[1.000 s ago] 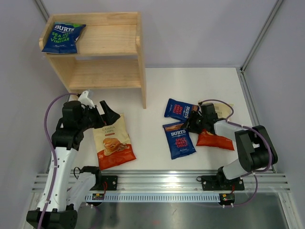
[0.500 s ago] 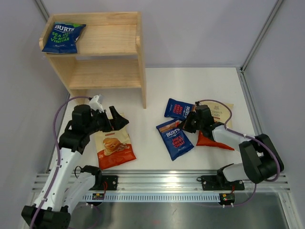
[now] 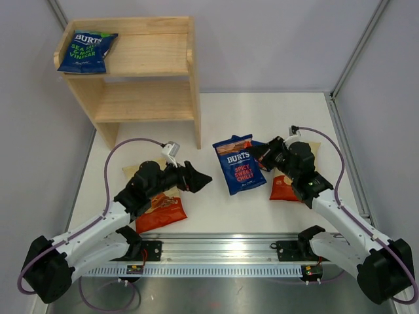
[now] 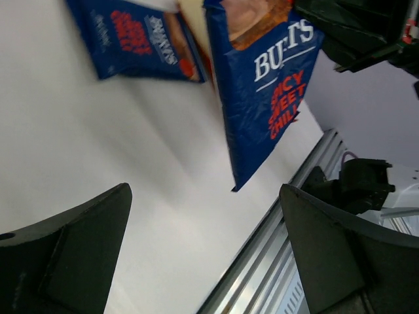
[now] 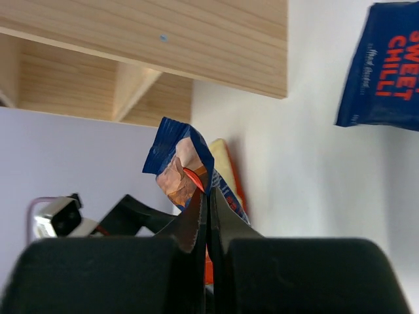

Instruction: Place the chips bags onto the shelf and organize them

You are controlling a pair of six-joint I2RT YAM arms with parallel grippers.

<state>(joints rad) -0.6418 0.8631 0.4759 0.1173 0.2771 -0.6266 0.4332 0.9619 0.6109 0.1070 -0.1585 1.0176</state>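
Currently pinching spicy chilli bag by its edge in right gripper, hanging right of shelf. Holding left gripper spread wide, empty, beside cream bag. Sea-salt bag on top tier, left.

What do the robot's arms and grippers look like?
The left arm and right arm have white links, black joints and a looping purple cable each. The left gripper and right gripper are black, with two chunky wedge-shaped fingers.
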